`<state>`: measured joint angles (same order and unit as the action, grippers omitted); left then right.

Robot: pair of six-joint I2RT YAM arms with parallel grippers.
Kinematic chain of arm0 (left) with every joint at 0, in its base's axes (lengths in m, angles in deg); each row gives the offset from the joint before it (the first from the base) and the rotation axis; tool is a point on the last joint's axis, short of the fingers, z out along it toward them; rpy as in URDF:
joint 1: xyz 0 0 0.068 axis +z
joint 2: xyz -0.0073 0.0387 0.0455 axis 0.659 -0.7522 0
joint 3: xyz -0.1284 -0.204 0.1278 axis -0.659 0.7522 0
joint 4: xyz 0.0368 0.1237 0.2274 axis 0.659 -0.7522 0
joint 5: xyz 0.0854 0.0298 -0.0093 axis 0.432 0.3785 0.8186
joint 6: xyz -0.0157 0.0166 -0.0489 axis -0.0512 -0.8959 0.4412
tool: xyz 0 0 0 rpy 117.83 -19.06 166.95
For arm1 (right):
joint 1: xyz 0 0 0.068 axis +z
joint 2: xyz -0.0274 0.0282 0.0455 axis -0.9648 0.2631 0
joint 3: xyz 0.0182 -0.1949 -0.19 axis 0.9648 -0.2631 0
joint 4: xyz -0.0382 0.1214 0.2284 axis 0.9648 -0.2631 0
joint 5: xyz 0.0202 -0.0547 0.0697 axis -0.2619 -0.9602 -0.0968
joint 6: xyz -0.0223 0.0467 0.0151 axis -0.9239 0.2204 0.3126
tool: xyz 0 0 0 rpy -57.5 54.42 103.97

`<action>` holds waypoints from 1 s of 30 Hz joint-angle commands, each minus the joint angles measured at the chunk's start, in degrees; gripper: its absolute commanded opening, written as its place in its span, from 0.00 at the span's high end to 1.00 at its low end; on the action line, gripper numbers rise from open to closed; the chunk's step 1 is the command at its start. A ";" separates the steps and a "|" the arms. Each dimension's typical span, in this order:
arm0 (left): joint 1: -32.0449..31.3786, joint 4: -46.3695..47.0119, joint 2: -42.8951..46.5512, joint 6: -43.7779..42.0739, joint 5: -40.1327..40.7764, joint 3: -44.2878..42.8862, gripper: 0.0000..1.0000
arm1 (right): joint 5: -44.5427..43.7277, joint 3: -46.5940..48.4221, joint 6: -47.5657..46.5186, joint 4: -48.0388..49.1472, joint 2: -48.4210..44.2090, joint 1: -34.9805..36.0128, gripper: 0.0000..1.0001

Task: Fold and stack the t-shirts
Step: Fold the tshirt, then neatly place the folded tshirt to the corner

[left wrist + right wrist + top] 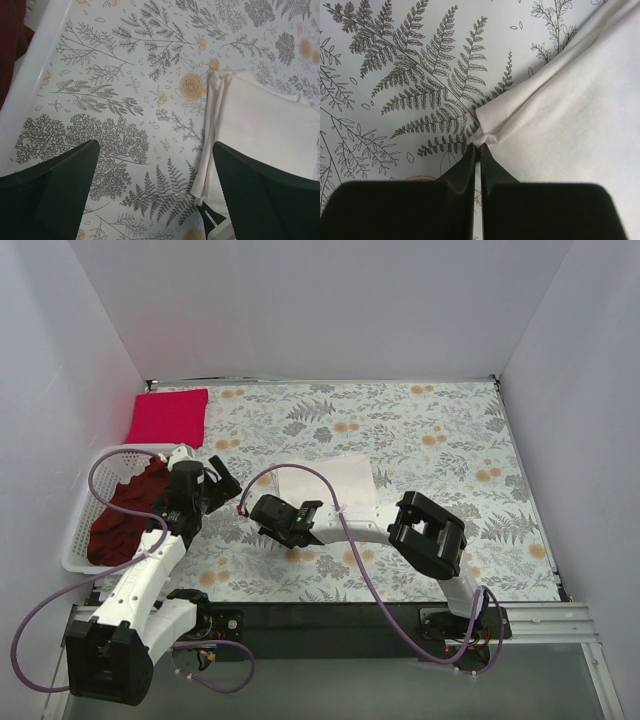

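White shirt: the white shirt [330, 480] lies folded on the table cloth [430, 430], a bit left of the middle in the top view.
Right gripper: the right gripper [479, 147] has its two fingers pressed together on a corner of the white shirt, low in the middle of its wrist view. I think it holds the corner so it can lift or pull that side for the next fold.
Left gripper: the left gripper [155, 145] has its fingers spread wide with nothing between them. It hangs over the table cloth, just left of the white shirt's edge, likely so it can take another corner.
Pink shirt: the pink shirt [167, 415] is folded flat at the upper left of the top view, close to the left arm. It looks done, and may be where the stack goes.
Dark red shirt: the dark red shirt [125, 520] is bunched up in the basket [82, 510] at the left of the frame, not yet folded.
What could go wrong: the thin pinch might slip off the soft cloth.
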<state>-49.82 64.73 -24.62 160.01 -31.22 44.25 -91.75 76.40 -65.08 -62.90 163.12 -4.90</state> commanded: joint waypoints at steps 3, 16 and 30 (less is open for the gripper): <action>0.43 0.34 -4.33 1.05 -5.67 -1.71 0.04 | -1.39 -0.08 -0.63 -0.97 -2.63 -0.23 0.99; 0.34 2.96 -16.01 11.59 -25.09 -5.15 0.08 | 7.57 -10.62 6.22 9.84 -17.40 -6.65 0.99; -9.23 19.41 -29.37 27.50 -28.19 -1.28 0.08 | 12.05 -14.06 8.25 13.97 -18.99 -8.41 0.99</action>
<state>-56.71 79.61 -51.92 183.40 -59.31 42.79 -81.02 62.46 -57.52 -52.39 145.94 -13.14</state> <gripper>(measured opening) 0.925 0.028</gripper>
